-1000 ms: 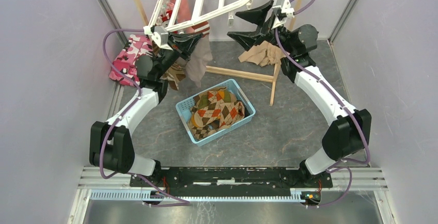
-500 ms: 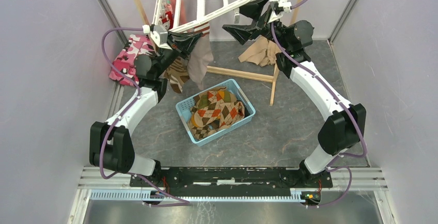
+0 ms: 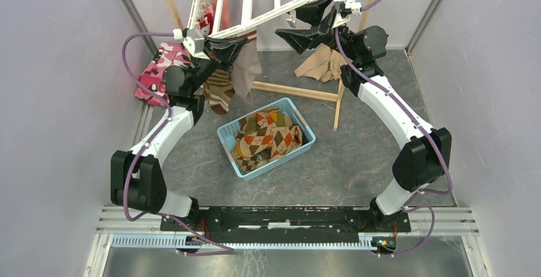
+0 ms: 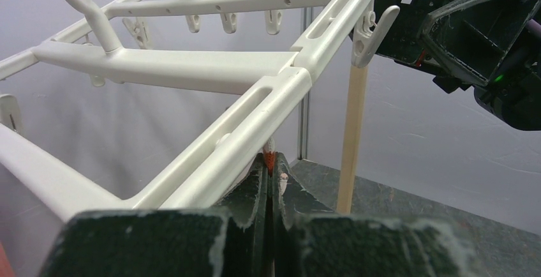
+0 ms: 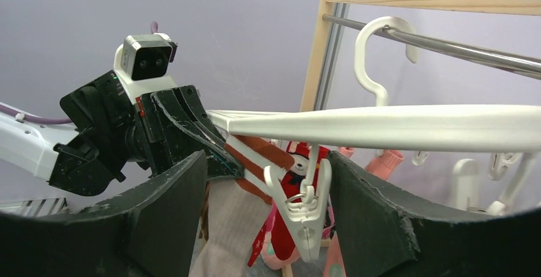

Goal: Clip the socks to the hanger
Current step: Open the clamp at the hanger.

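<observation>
Hanger (image 4: pixel 178 69): white plastic rect. frame

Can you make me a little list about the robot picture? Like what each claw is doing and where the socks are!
Left gripper: shut, tips at the edge of the hanger
Right gripper: open, one finger on each side of a dangling clip
Socks hanging: taupe sock, striped sock
Socks waiting: argyle socks in the blue basket
</observation>
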